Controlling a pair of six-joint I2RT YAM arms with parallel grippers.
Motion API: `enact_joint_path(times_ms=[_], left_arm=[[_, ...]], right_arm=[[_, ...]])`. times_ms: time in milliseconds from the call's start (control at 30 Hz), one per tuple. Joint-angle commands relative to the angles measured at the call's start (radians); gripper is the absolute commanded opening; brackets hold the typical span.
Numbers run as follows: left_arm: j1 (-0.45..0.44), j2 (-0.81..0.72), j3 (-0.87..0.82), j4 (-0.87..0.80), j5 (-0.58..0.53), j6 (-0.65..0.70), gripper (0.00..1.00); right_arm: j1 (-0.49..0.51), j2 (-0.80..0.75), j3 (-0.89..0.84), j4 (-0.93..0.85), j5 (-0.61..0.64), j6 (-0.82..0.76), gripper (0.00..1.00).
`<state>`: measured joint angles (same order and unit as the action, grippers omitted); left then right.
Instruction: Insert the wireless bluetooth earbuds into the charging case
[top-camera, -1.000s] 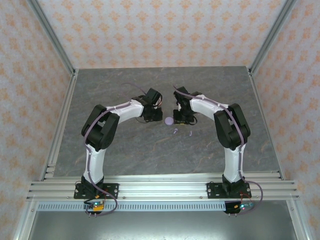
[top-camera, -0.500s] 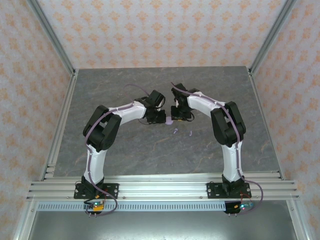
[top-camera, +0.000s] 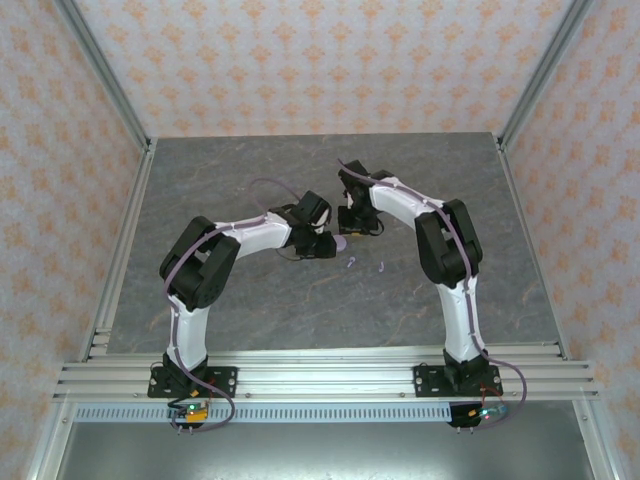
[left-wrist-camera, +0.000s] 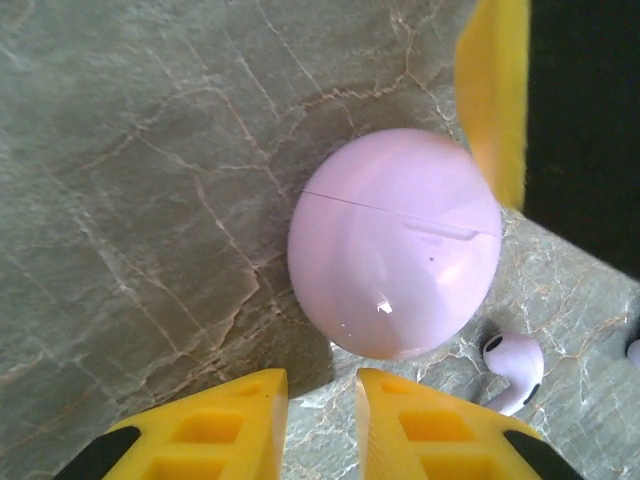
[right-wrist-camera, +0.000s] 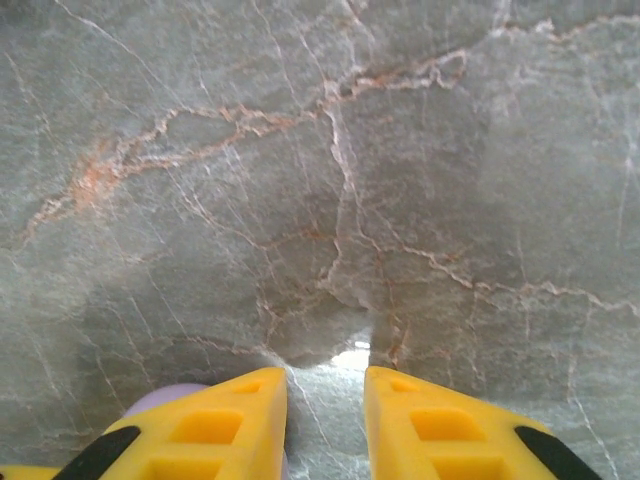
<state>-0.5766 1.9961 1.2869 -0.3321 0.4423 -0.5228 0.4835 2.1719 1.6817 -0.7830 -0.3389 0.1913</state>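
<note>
Left gripper (left-wrist-camera: 322, 385) and right gripper (right-wrist-camera: 325, 378) sit narrowly parted and empty, closed lilac charging case (left-wrist-camera: 395, 243) mid-frame, lilac earbud (left-wrist-camera: 515, 365) at its lower right

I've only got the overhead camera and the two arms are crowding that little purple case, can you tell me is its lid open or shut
Observer: Shut. In the left wrist view the lilac case shows its seam as one thin closed line.
Operator: Is the left gripper gripping it?
Observer: No. The left gripper sits beside the case, its fingers slightly apart with only bare table between them.
Operator: And the right one?
Observer: The right gripper has nothing between its fingers either. In its wrist view the case peeks out past the outer side of one finger.
</note>
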Motion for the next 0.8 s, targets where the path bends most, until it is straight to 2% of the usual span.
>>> enact_joint_path(times_ms=[0, 200, 367, 567, 767], left_arm=[[-0.007, -0.041, -0.018, 0.005, 0.037, 0.018, 0.26], [-0.007, -0.080, -0.019, -0.040, -0.024, 0.030, 0.34], [0.016, -0.146, -0.013, -0.064, -0.031, 0.053, 0.40], [0.083, -0.139, 0.024, -0.076, -0.003, 0.061, 0.42], [0.125, -0.061, 0.075, -0.027, 0.078, 0.048, 0.45]], right_arm=[[0.004, 0.025, 0.044, -0.054, 0.000, -0.024, 0.28], [-0.001, 0.008, 0.053, -0.061, 0.041, -0.012, 0.32], [-0.031, -0.062, 0.005, -0.033, 0.037, 0.014, 0.37], [-0.063, -0.167, -0.101, 0.003, -0.014, 0.043, 0.41], [-0.066, -0.247, -0.240, 0.110, -0.140, 0.094, 0.46]])
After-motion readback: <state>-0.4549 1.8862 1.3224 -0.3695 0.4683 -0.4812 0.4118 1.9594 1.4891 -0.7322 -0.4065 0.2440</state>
